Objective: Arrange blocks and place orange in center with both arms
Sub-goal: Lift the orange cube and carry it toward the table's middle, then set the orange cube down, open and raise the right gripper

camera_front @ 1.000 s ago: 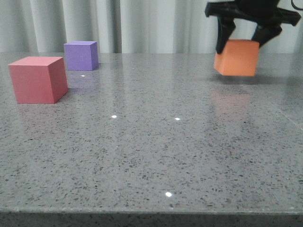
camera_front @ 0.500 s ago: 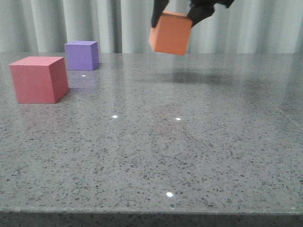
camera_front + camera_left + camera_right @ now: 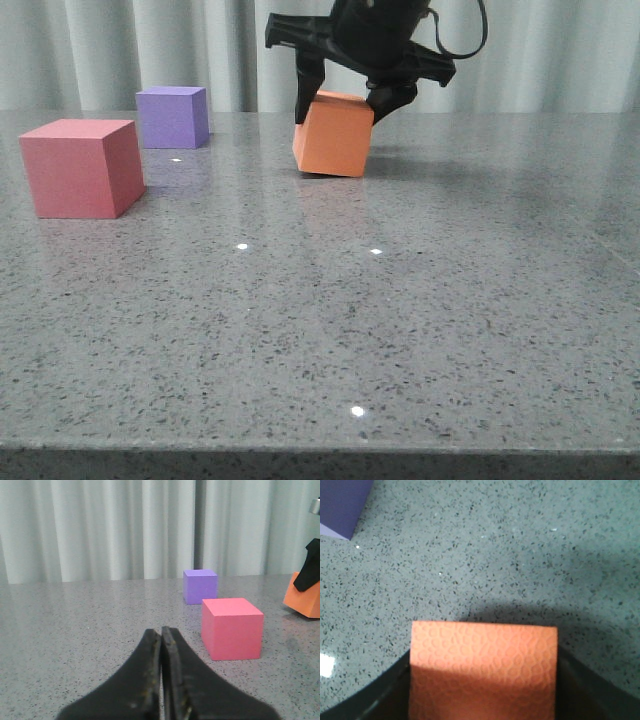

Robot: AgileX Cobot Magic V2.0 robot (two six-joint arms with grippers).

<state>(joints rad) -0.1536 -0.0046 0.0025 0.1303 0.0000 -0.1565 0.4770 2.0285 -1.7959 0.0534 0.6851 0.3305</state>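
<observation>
My right gripper (image 3: 345, 105) is shut on the orange cube (image 3: 333, 134), which tilts slightly with its lower edge at the table surface, near the table's middle at the back. In the right wrist view the cube (image 3: 482, 667) fills the space between my fingers. The red-pink cube (image 3: 80, 167) sits at the left, with the purple cube (image 3: 172, 117) behind it. My left gripper (image 3: 161, 632) is shut and empty, low over the table; the red-pink cube (image 3: 232, 628), the purple cube (image 3: 200, 586) and a corner of the orange cube (image 3: 306, 597) show ahead of it.
The grey speckled table (image 3: 400, 320) runs to a front edge at the bottom of the front view. Pale curtains (image 3: 150, 50) hang behind the table. A corner of the purple cube (image 3: 340, 502) shows in the right wrist view.
My right gripper carried the orange cube from the right side leftward, first lifting it, then lowering it to the table near the middle. The other two cubes have not moved.
</observation>
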